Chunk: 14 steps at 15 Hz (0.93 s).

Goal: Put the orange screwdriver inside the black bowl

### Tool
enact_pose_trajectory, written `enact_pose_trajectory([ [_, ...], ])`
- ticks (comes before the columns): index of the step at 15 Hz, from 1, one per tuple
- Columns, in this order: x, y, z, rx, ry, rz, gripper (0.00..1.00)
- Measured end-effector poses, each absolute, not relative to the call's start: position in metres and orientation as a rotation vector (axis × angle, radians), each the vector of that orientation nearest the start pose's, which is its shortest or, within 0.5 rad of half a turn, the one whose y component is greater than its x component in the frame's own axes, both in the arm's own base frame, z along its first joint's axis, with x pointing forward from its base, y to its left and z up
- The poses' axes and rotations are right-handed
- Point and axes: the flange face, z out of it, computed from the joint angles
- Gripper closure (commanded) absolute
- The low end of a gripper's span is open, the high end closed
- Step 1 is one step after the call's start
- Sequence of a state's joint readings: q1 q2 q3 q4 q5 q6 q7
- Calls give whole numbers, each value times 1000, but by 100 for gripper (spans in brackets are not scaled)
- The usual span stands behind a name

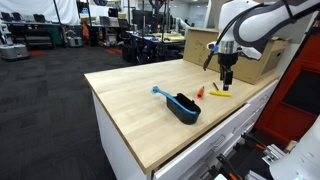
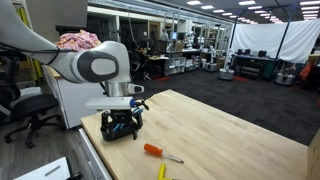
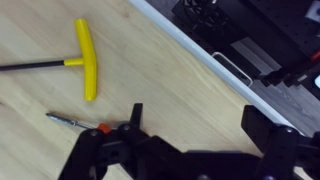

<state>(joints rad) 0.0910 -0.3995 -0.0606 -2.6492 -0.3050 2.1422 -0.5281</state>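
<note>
The gripper [image 1: 228, 80] hangs open over the desk [image 1: 130, 95], near the edge with the drawers, with nothing between its jaws. In the wrist view the two fingers [image 3: 135, 112] stand well apart. The orange screwdriver [image 1: 200, 92] lies flat on the wood near that same edge, between the black bowl [image 1: 186, 108] and the yellow T-handled tool [image 1: 220, 93], touching neither.

The step in hand looks like the reach for the screwdriver. In the wrist view its thin shaft [image 3: 65, 121] shows plainly. Only a sliver of the orange handle [image 3: 103, 128] peeks out beside one finger, so the jaws are not yet centred on it.

- The gripper should probably shift sideways until the stubby handle sits midway between the fingers.
- The jaws should turn to cross the handle rather than run along it.
- Closing on the handle is the safer choice, since the shaft is thin and could roll or slip out.
- The descent should stay straight and stop just above the wood, keeping clear of the yellow tool, which lies near.
- Once the screwdriver is clamped, it should be lifted well clear before the carry along the drawer edge to the bowl.
- The light-blue piece [image 1: 160, 92] reaches the bowl's rim on its far side, so the near side is the better way in.
- The screwdriver should be let go low inside the bowl, as it may bounce out of so shallow a dish.

No brand, label or writing can be read on the tools, the bowl or the arm in any view
</note>
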Motion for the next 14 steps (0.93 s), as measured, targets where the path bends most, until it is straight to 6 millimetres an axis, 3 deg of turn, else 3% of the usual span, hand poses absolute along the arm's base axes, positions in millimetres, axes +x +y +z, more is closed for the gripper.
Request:
enact_pose_trajectory([
  [6, 405, -38, 344, -2898, -1732, 188, 0],
  [14, 432, -32, 310, -2481, -2318, 79, 0],
])
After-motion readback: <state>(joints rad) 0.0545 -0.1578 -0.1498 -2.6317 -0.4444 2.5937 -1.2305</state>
